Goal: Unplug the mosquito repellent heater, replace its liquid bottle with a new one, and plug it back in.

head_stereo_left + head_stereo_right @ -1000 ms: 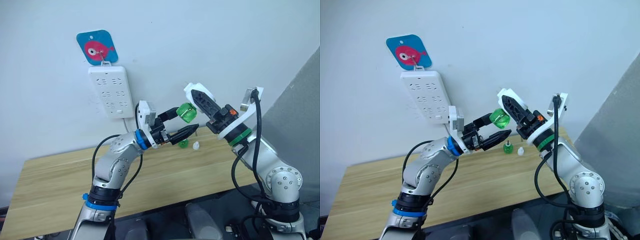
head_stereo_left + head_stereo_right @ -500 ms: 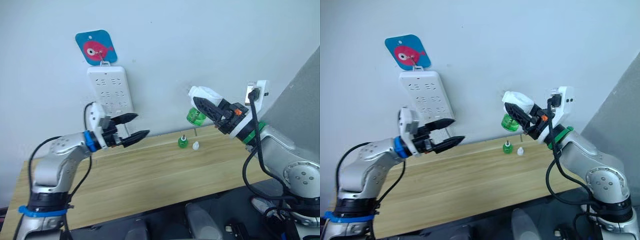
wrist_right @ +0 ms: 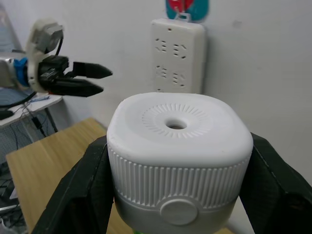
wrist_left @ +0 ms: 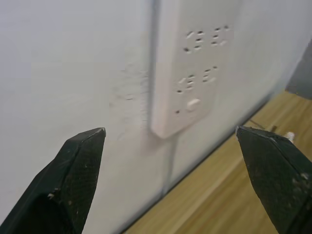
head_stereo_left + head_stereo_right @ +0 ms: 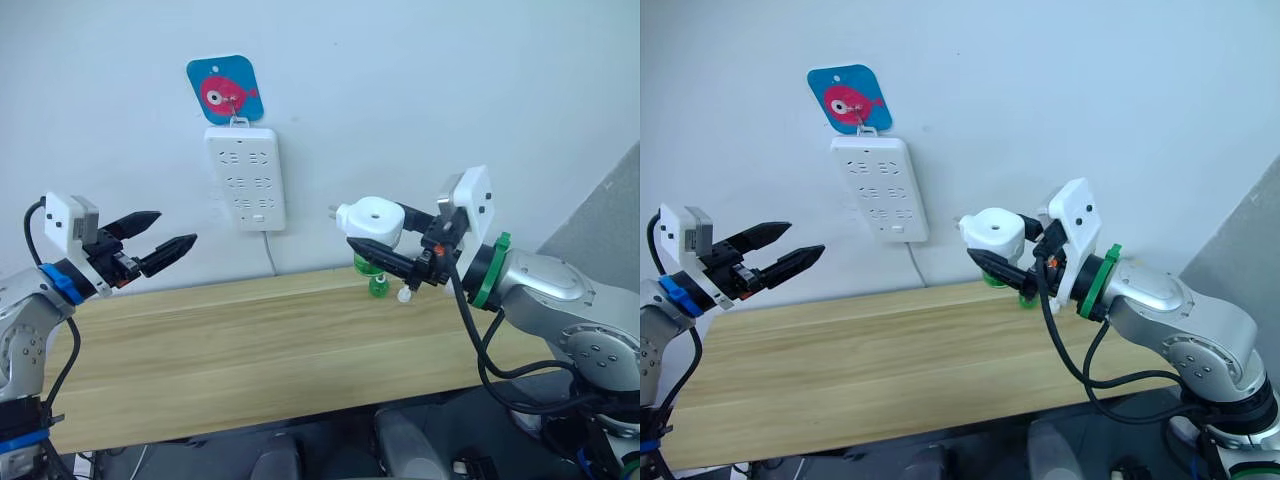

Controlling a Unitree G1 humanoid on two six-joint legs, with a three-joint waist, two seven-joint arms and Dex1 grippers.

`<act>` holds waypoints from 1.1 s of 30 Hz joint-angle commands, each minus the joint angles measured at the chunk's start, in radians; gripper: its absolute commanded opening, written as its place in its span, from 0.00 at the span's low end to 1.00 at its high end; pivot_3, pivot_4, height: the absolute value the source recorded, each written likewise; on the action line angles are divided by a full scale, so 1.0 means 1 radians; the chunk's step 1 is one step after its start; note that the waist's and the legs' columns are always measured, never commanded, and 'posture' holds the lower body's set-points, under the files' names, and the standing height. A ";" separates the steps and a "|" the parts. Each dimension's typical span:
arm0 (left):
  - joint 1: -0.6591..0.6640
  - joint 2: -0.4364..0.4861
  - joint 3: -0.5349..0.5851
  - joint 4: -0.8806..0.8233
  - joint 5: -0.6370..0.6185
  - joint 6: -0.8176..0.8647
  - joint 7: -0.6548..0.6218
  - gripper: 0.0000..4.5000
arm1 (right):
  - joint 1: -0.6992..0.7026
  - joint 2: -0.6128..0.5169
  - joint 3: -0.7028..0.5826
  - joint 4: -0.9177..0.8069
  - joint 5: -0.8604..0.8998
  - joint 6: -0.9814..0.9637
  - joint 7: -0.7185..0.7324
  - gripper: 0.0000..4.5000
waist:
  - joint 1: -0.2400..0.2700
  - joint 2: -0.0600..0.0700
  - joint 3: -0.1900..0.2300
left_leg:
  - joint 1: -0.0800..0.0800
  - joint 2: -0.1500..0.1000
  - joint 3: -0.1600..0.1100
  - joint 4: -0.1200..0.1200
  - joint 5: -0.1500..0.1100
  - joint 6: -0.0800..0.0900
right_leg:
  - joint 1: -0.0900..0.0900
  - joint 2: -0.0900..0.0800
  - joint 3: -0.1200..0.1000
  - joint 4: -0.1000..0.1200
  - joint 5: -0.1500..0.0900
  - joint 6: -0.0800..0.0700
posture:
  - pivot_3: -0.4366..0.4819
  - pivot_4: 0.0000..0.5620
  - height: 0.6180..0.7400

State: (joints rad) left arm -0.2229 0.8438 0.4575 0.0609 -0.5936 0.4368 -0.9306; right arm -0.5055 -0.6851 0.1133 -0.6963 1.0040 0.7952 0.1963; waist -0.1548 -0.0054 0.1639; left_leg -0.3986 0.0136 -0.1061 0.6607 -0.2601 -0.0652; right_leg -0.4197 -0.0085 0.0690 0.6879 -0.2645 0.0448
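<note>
Right gripper (image 5: 385, 250) clamped on the mosquito repellent heater (image 5: 370, 220), held in the air above the tabletop (image 5: 250, 350), right of the power strip (image 5: 245, 178) on the wall. Green bottle (image 5: 378, 286) stands on the tabletop behind it. Left gripper (image 5: 165, 232) empty, fingers apart, well left of the strip.

Left claw (image 5: 170, 236): raised at the robot's far left, its two black tapered fingers (image 4: 73, 185) spread apart and empty, pointing toward the centre. Right claw (image 5: 372, 238): held at mid-height with the forearm extended inward, its black fingers (image 3: 85, 185) closed on both sides of a small white rounded plastic heater unit (image 3: 178, 156).
</note>
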 commanded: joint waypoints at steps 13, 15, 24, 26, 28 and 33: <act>-0.348 -0.011 -0.254 0.368 0.172 -0.145 -0.199 1.00 | -0.040 0.082 -0.001 -0.059 -0.074 0.055 0.044 0.66 | -0.010 -0.001 -0.001 | 0.000 0.000 -0.001 0.000 0.000 0.000 | -0.001 0.000 -0.001 0.001 0.000 0.000 | 0.25 0.23 0.83; -0.365 -0.025 -0.268 0.378 0.178 -0.147 -0.205 1.00 | -0.039 0.090 -0.004 -0.065 -0.074 0.065 0.037 0.66 | -0.012 -0.001 0.000 | 0.000 0.000 -0.001 0.000 0.000 0.000 | -0.001 0.000 -0.001 0.001 0.000 0.000 | 0.24 0.23 0.83; -0.451 -0.074 -0.311 0.475 0.226 -0.184 -0.215 1.00 | -0.041 0.115 -0.006 -0.084 -0.082 0.100 0.024 0.66 | -0.020 -0.001 0.000 | 0.000 0.000 -0.002 0.000 0.000 0.000 | -0.001 0.000 -0.001 0.001 0.000 0.000 | 0.21 0.25 0.83; -0.470 -0.079 -0.316 0.504 0.239 -0.197 -0.220 1.00 | -0.039 0.117 -0.008 -0.089 -0.081 0.107 0.020 0.66 | -0.022 -0.001 0.000 | -0.001 0.000 -0.002 0.000 0.000 0.000 | 0.000 0.000 -0.002 0.001 0.000 0.000 | 0.21 0.25 0.83; -0.490 -0.085 -0.320 0.527 0.247 -0.202 -0.224 1.00 | -0.035 0.119 -0.011 -0.094 -0.082 0.112 0.015 0.66 | -0.025 -0.001 0.000 | -0.001 0.000 -0.002 0.000 0.000 0.000 | 0.000 0.000 -0.002 0.001 0.000 0.000 | 0.20 0.25 0.83; -0.521 -0.092 -0.337 0.564 0.266 -0.207 -0.251 1.00 | -0.031 0.126 -0.011 -0.099 -0.085 0.117 0.005 0.66 | -0.023 -0.002 0.000 | 0.000 0.000 -0.003 0.001 0.000 0.000 | 0.000 0.000 -0.003 0.002 0.000 0.000 | 0.19 0.26 0.83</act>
State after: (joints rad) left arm -0.7166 0.7514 0.1216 0.6261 -0.3340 0.2474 -1.1792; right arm -0.5307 -0.5669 0.1356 -0.7481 0.9223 0.9246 0.2064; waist -0.1776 -0.0069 0.1636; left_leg -0.3989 0.0134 -0.1093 0.6619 -0.2600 -0.0652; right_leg -0.4191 -0.0085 0.0659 0.6903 -0.2644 0.0447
